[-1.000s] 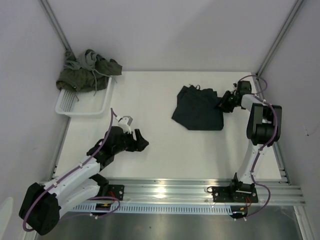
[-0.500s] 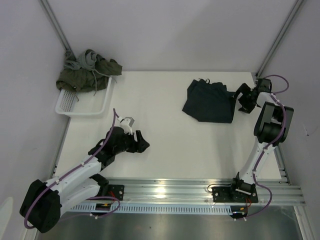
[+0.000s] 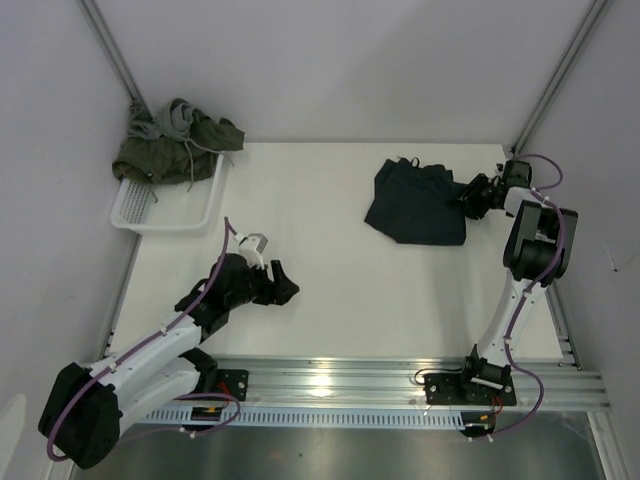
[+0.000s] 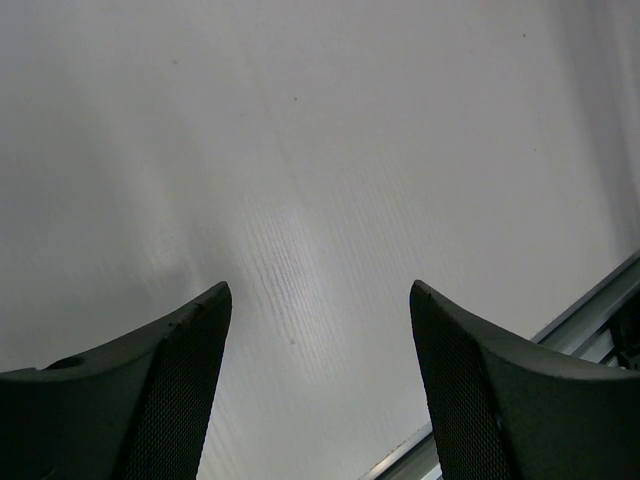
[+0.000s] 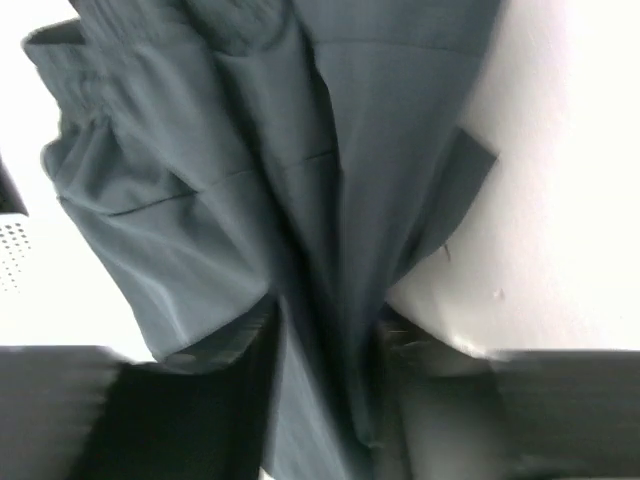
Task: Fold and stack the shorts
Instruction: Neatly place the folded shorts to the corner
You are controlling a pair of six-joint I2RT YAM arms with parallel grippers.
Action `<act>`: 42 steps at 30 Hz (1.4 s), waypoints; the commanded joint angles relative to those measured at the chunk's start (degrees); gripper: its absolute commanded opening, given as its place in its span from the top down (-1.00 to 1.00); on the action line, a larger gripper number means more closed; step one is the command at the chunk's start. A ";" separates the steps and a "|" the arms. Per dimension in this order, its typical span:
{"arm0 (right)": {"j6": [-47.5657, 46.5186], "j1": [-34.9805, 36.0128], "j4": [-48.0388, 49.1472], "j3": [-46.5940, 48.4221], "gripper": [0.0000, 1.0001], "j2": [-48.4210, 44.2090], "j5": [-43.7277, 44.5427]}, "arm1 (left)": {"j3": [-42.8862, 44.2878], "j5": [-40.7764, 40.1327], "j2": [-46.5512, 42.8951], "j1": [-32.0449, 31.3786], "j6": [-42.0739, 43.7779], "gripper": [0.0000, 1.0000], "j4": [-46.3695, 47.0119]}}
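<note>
The dark navy shorts (image 3: 418, 205) lie crumpled at the back right of the table. My right gripper (image 3: 470, 197) is at their right edge. In the right wrist view a fold of the navy shorts (image 5: 250, 150) runs between the jaws of the right gripper (image 5: 330, 400), which is closing on it; that view is blurred. The olive green shorts (image 3: 165, 155) and the light grey shorts (image 3: 172, 120) are heaped over the back of the white basket (image 3: 165, 225). My left gripper (image 3: 285, 283) is open and empty over bare table, as the left wrist view (image 4: 320, 300) shows.
The white mesh basket stands at the back left corner. A metal rail (image 3: 400, 385) runs along the near edge, with both arm bases on it. Walls close in the table at the back and on both sides.
The right gripper pulled the navy shorts to the right and a little back, then shifted slightly left at their edge. The left arm has stayed still.
</note>
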 commanded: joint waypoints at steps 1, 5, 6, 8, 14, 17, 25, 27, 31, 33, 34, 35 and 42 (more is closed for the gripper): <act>0.35 0.96 -1.04 1.53 0.33 2.39 -0.29 | -0.01 1.05 -0.21 0.40 1.09 -0.50 1.14; 1.75 0.35 -0.08 -0.74 1.00 1.08 -0.29 | -0.01 1.14 -0.29 0.40 1.27 -0.50 0.88; 3.06 -0.26 4.11 -2.84 1.00 0.03 -0.55 | 0.08 1.05 -0.21 0.40 1.27 -0.50 0.88; 9.64 -2.11 10.27 -11.59 1.00 -2.87 -1.96 | 0.16 1.23 -0.29 0.40 1.18 -0.49 1.05; 27.14 -8.26 32.25 -36.93 1.00 -18.86 4.00 | -0.54 1.49 -0.03 0.40 0.65 -0.49 2.19; 37.30 -9.06 44.00 -49.06 1.00 -24.14 6.73 | -0.36 1.93 0.06 0.31 0.56 -0.48 2.19; 56.32 -7.48 62.92 -68.93 1.00 -32.93 24.73 | -0.10 1.58 -3.72 0.31 0.74 -0.48 -0.70; 62.80 -6.60 66.53 -71.23 1.00 -33.64 33.75 | -0.36 1.84 -4.07 0.31 0.48 -0.48 -0.71; 65.74 -7.47 68.30 -65.72 1.00 -29.97 36.80 | -0.28 2.19 -4.07 0.31 0.30 -0.48 -0.53; 69.15 -9.75 71.29 -62.20 1.00 -24.79 35.49 | -0.01 2.02 -3.81 0.31 0.47 -0.48 -0.44; 69.78 -10.37 72.60 -60.97 1.00 -22.68 34.87 | 0.08 2.02 -3.46 0.31 0.56 -0.48 -0.36; 69.79 -10.81 75.49 -57.56 1.00 -18.57 33.21 | 0.34 2.02 -3.11 0.31 0.74 -0.48 -0.09; 69.52 -4.41 74.37 -41.38 1.00 -5.08 32.32 | 1.92 1.49 1.28 0.31 1.18 -0.47 2.02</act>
